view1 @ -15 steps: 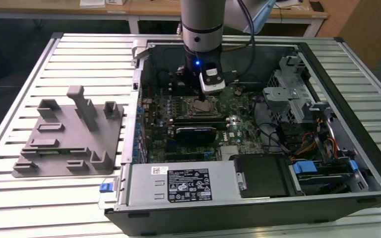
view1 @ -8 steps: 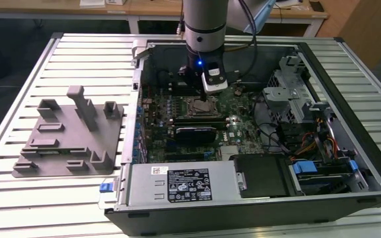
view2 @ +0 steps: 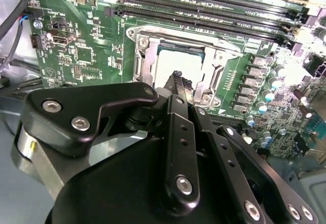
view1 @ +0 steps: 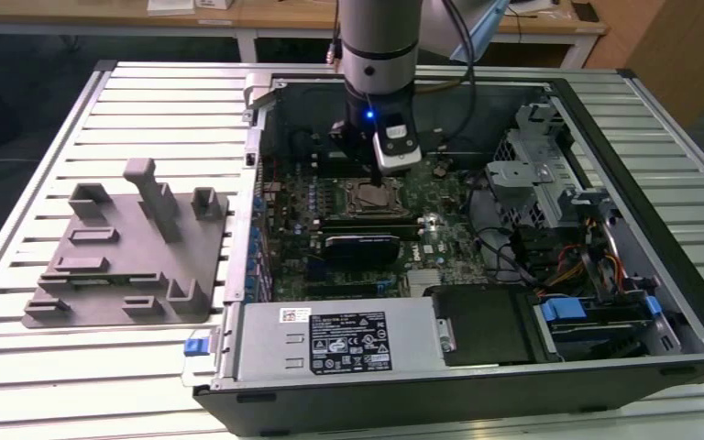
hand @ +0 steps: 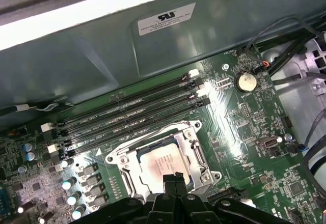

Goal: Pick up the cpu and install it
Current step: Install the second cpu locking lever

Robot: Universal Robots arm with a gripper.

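The cpu (hand: 157, 159) lies flat inside the motherboard socket, its silver-white top framed by the open metal bracket (hand: 199, 152). It appears again in the second wrist view as the cpu (view2: 179, 61), partly hidden behind my fingertips. My gripper (hand: 173, 177) hovers just above the chip's near edge, its two black fingers pressed together with nothing between them. In the exterior view the gripper (view1: 372, 176) hangs straight over the socket (view1: 372, 194) in the middle of the open computer case.
A grey plastic holder tray (view1: 132, 247) with upright posts sits on the slatted table at the exterior view's left. Several long memory slots (hand: 132, 114) run beside the socket. Drive cages and cables (view1: 560, 229) crowd the case at the exterior view's right.
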